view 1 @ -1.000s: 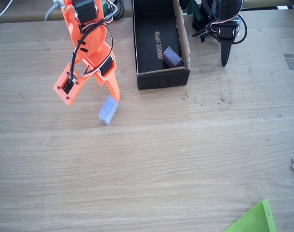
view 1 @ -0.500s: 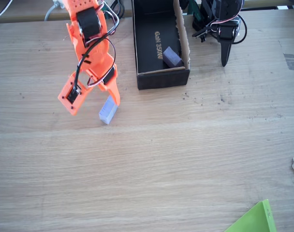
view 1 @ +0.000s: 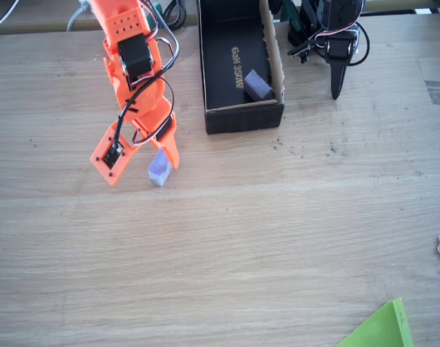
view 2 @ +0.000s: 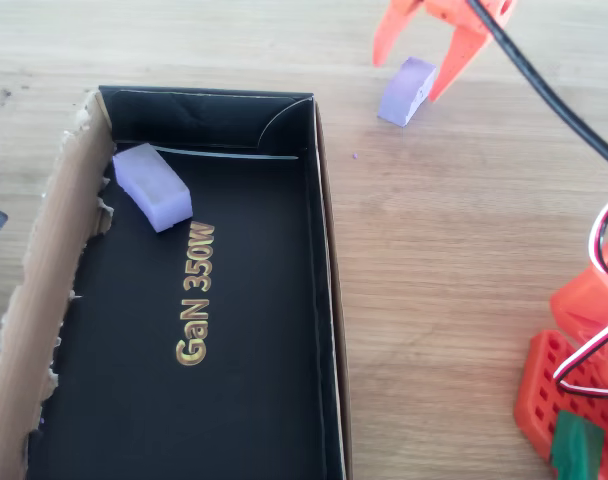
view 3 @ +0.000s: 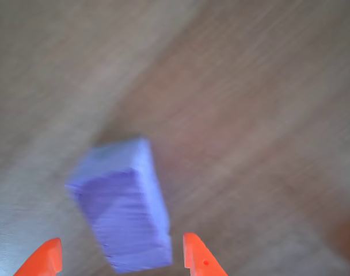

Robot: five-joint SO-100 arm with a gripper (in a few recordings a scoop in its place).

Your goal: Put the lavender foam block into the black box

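Two orange fingertips of the spread hand (view 3: 117, 259) straddle the lavender foam block (view 3: 124, 202), which lies on the wooden surface (view 1: 278, 231); the hand has come lower over it than a second ago. Farther off, the black box (view 2: 324, 300) holds a darker purple block (view 2: 151, 186).

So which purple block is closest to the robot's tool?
The lavender foam block on the table, between the open tool's fingers; the other block lies inside the black box.

My wrist view is smeared; the lavender foam block (view 3: 122, 204) looks soft-edged and only the gripper (view 3: 120, 259) fingertips show. In the fixed view an orange finger (view 1: 169, 148) shows on each side of the block. Overhead, the black box (view 2: 324, 300) runs off the top edge.
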